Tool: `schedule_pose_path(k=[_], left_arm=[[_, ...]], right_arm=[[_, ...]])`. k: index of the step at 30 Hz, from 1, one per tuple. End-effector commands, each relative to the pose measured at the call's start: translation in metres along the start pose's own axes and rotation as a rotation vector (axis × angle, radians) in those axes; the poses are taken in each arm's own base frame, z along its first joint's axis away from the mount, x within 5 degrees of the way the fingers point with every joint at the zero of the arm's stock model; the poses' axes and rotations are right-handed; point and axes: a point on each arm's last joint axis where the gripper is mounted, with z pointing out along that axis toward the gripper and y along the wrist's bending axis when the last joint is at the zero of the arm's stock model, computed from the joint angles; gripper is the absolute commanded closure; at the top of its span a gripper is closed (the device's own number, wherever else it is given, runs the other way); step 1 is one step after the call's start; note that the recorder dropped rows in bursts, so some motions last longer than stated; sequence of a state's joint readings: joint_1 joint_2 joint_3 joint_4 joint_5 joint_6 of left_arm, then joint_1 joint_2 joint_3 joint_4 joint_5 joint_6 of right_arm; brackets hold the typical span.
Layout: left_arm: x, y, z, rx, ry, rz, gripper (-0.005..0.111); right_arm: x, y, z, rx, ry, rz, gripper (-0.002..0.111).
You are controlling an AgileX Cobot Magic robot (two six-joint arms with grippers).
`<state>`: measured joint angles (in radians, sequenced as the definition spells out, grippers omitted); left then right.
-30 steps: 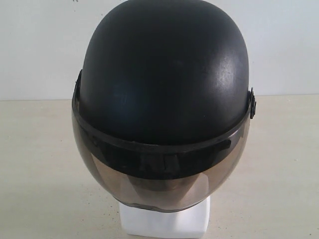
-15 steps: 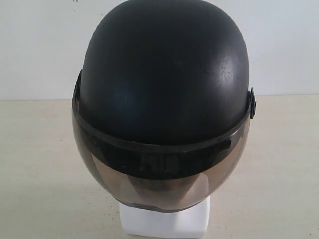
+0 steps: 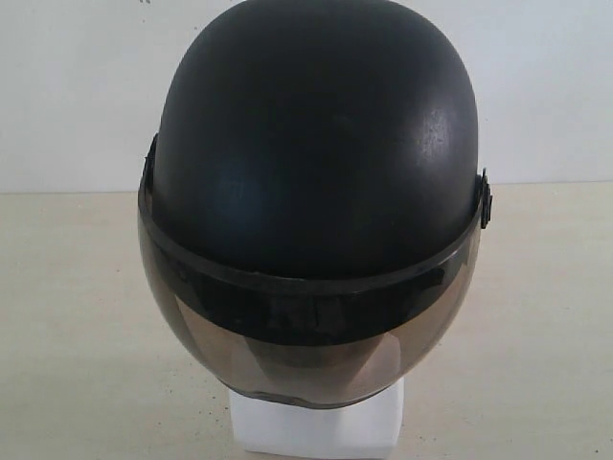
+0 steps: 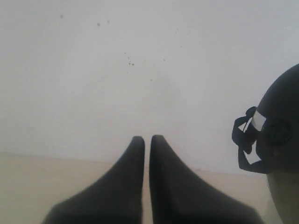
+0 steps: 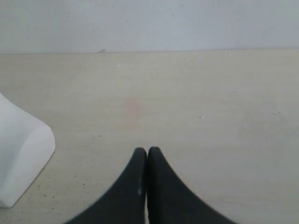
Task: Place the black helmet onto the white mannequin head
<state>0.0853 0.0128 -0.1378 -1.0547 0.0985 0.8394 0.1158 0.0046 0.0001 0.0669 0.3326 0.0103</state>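
Helmet (image 3: 316, 172) sits on the head (image 3: 316, 429), centre of the exterior frame and filling most of it. Visor (image 3: 306, 335) is down over the face; only the white neck base shows, bottom centre. My left claw (image 4: 145, 140) is pressed together, pinching nothing, with the helmet's side and strap (image 4: 244, 140) near it. My right claw (image 5: 147, 151) is pressed together too, empty, over the table (image 5: 210, 102) near the base.
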Motion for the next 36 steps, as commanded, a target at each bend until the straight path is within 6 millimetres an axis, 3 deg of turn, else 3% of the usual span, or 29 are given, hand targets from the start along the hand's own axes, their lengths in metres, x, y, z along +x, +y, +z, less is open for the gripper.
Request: schedule_pose_path(k=[1, 4, 8, 19, 36], left_arm=[[0.018, 0.004, 0.001, -0.031, 0.069, -0.256, 0.102], [0.033, 0.009, 0.001, -0.074, 0.123, -0.339, 0.102], [0.051, 0.016, 0.000, -0.114, 0.176, -0.237, 0.102], [0.055, 0.019, -0.001, -0.117, 0.243, 0.102, 0.102], [0.065, 0.021, -0.005, -0.127, 0.362, 0.117, 0.102]], right_arm=[[-0.001, 0.000, 0.000, 0.006, -0.017, 0.000, 0.109], [-0.001, 0.000, 0.000, 0.006, -0.017, 0.000, 0.109], [-0.001, 0.000, 0.000, 0.006, -0.017, 0.005, 0.109], [-0.001, 0.000, 0.000, 0.006, -0.017, 0.005, 0.109], [-0.001, 0.000, 0.000, 0.006, -0.017, 0.008, 0.109]])
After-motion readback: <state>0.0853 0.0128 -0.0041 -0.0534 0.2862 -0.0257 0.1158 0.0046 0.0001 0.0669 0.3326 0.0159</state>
